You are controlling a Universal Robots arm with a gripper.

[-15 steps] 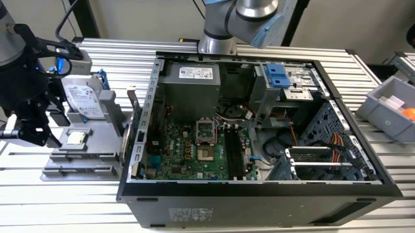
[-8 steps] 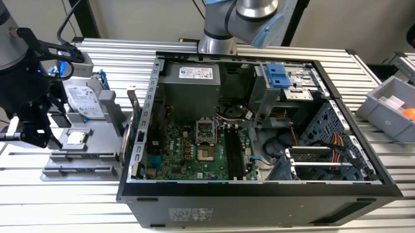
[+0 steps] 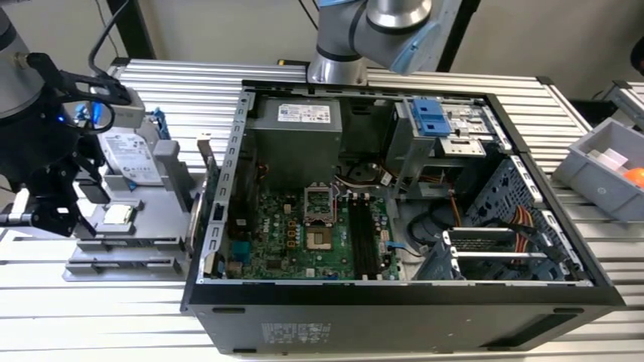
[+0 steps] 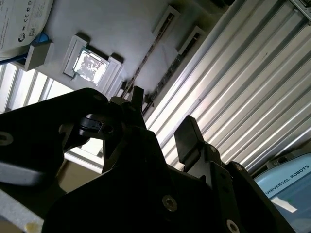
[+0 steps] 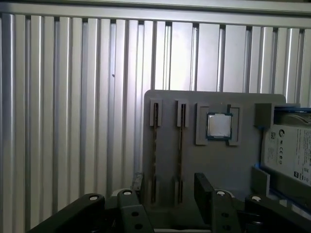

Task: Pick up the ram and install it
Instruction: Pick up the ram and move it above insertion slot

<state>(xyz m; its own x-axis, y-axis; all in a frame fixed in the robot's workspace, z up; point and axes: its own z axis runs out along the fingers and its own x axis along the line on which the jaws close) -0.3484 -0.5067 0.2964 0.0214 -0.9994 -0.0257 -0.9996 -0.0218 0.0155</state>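
The gripper (image 5: 170, 187) hangs open (two black fingers apart) near two ram sticks (image 5: 155, 145) standing in slots of the gray holder (image 5: 243, 170). A shiny chip (image 5: 218, 126) and a hard drive (image 5: 291, 150) sit there too. The open computer case (image 3: 403, 290) stands at the exterior view's right.

Ribbed metal table (image 3: 101, 317) — on it an open computer case (image 3: 403, 317), a grey parts holder (image 3: 131, 253), a grey bin (image 3: 593, 167).

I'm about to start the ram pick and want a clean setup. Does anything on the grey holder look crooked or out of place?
Nothing stands out. Both ram sticks stand edge-on and straight in their slots in the holder, the processor sits square in its pocket, and the gripper hangs near them, jaws open and empty.
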